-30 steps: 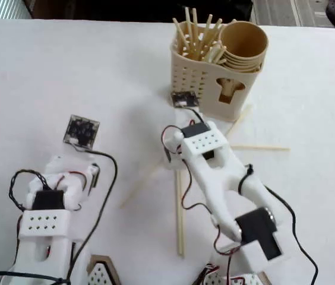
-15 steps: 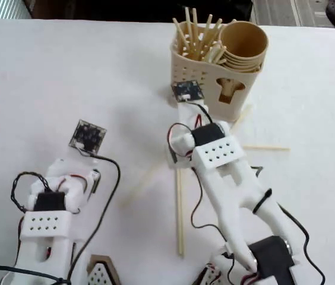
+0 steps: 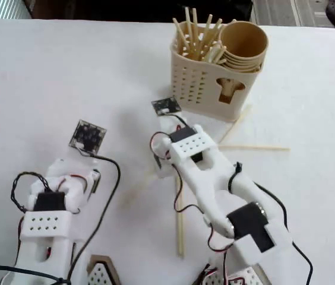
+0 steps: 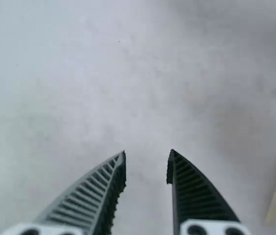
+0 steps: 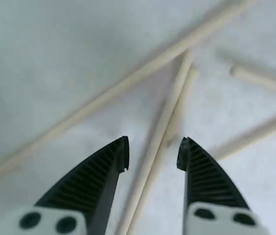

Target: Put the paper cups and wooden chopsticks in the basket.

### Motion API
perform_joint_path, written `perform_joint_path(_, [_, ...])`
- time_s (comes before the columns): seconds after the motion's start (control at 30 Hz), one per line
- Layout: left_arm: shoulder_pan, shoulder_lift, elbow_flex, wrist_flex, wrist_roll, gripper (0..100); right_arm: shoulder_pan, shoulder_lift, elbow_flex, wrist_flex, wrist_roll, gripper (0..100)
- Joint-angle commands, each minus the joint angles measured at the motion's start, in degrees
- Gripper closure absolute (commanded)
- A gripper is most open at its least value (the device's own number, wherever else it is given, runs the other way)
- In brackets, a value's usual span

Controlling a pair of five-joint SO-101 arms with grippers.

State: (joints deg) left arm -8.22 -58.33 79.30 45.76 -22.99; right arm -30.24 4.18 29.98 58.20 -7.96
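Over mid-table, the right gripper (image 5: 152, 152) hangs with jaws spread astride two wooden chopsticks (image 5: 172, 115) lying flat side by side. At its one o'clock stands the basket (image 3: 197, 83), stocked with paper cups (image 3: 245, 41). At nine o'clock, the left gripper (image 4: 146, 164) gapes above the white table (image 4: 79, 73).

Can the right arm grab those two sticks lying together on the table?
Probably yes. Its open tool sits right over the two chopsticks, with one tip on each side, and nothing covers them.

White table (image 3: 66, 71) (perhaps dark floor (image 3: 126, 7) beyond)
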Motion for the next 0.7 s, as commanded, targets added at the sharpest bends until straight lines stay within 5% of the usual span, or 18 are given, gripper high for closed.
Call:
perform_joint_path(0.0, [-0.5,-1.4,-0.2,-0.8,-0.7,85,2.0,2.3,-0.7,-2.2,0.4,82.6])
perform_joint_path(0.23, [-0.5,-1.4,-0.2,-0.8,-0.7,85,2.7,7.5,-1.0,-3.2,0.6,84.0])
perform_joint_path(0.43, [-0.5,-1.4,-0.2,-0.8,-0.7,85,1.1,9.4,-3.3,-1.6,8.4,97.1])
perform_joint_path(0.67, [-0.5,-1.4,-0.2,-0.8,-0.7,85,1.6,8.4,-10.7,9.7,11.2,97.9])
